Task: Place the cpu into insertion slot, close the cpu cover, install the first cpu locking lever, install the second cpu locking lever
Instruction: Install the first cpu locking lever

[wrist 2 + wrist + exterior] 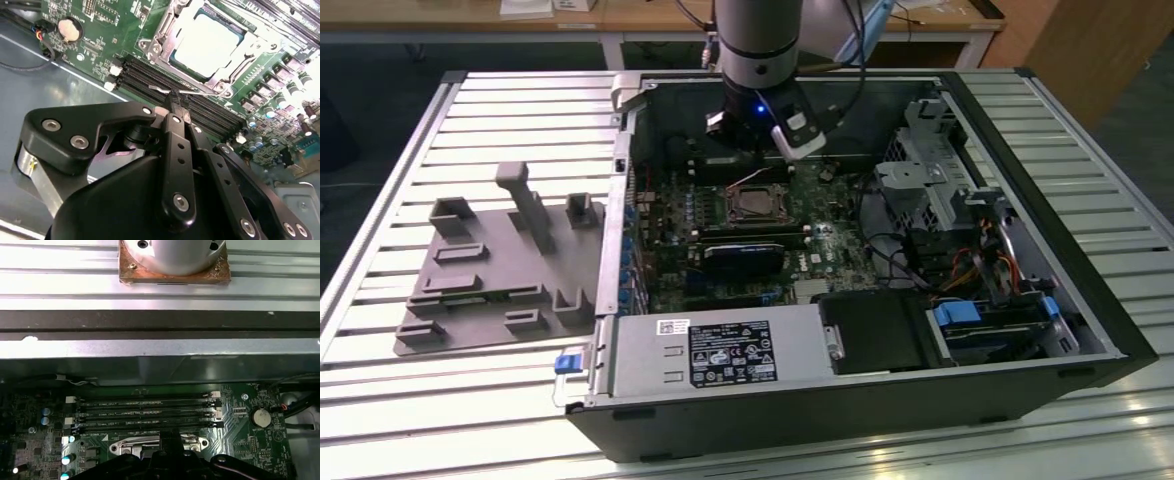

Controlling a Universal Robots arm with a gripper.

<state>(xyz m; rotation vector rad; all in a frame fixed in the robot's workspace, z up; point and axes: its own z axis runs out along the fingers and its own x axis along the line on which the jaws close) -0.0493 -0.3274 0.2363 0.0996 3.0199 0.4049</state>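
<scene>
Tool (175, 102) tips pinched together at the thin wire locking lever (200, 93) beside the memory slots (145, 75), pale silver square cpu (210, 42) seated on the green motherboard (100, 30), framed by the silvery cpu cover (161, 35).

We see the open computer case (854, 410) lying on the slatted table (400, 400), with a moulded fixture (494, 270) beside it on the exterior view's left. Inside, the motherboard (670, 215) lies on the case floor; the cpu (207, 42) sits in the insertion slot (732, 208) at its middle, and the cpu cover (167, 35) lies down around it. The memory slots (145, 80) run just beside the socket, and the gripper (175, 100) hangs over them, between socket and case wall.
</scene>
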